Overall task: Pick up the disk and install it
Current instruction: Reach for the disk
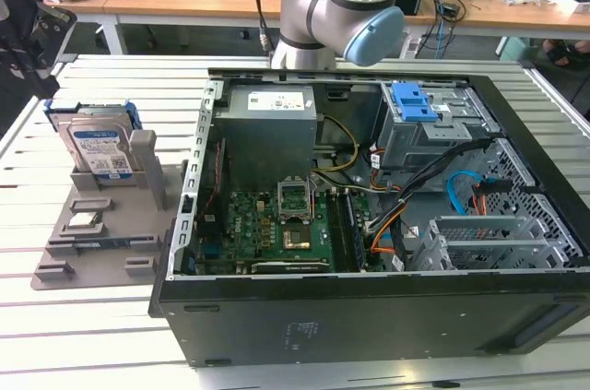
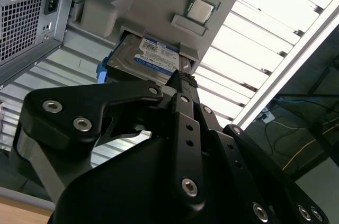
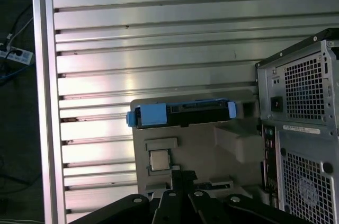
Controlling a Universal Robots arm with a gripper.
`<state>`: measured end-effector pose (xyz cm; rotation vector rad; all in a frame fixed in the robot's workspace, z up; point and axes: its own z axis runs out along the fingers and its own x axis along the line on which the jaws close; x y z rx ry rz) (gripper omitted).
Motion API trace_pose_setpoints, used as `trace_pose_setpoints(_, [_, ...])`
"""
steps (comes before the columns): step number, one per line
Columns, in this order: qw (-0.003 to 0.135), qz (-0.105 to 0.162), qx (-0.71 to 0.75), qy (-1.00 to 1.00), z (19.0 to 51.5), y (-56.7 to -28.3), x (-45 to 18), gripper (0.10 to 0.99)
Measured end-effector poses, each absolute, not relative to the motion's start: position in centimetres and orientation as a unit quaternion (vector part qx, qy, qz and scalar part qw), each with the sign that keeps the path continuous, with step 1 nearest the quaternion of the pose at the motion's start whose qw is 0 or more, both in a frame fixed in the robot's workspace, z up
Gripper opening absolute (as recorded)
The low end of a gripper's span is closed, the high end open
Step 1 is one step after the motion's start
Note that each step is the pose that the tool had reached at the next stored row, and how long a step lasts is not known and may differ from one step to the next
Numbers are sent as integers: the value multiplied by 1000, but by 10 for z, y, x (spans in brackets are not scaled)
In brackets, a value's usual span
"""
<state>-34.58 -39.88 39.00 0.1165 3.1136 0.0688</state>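
**Hand** (image 3: 183,177): black linkage, seen in both wrist views (image 2: 183,78). Clenched, tips drawn together, grasping nothing. It hangs over the table, clear of every item listed below.

**Disk** (image 3: 180,114): silver drive with a blue-and-white label, in a blue carrier frame. It stands on edge in a slot of the grey holder, ahead of the hand and apart from it. Also seen in the second wrist view (image 2: 151,57) and in the exterior view (image 1: 100,146).

**Grey holder** (image 3: 206,147): flat moulded stand lying on the table, directly ahead of the hand.

**Chip** (image 3: 157,159): small, square and silver, seated flat in the holder, farther from the hand than the disk is.

**Computer case** (image 3: 302,128): black, lying open on the table just beside the holder and off to one side of the hand.

**Drive cage** (image 1: 419,104): grey with a blue latch panel, inside the case and well apart from the hand.

**Table** (image 3: 159,33): slatted aluminium, carrying both the holder and the case.
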Motion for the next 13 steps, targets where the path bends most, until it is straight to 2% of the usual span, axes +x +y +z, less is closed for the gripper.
trace_pose_setpoints(13, [12, 22, 37, 999, 390, -397, -355, 102])
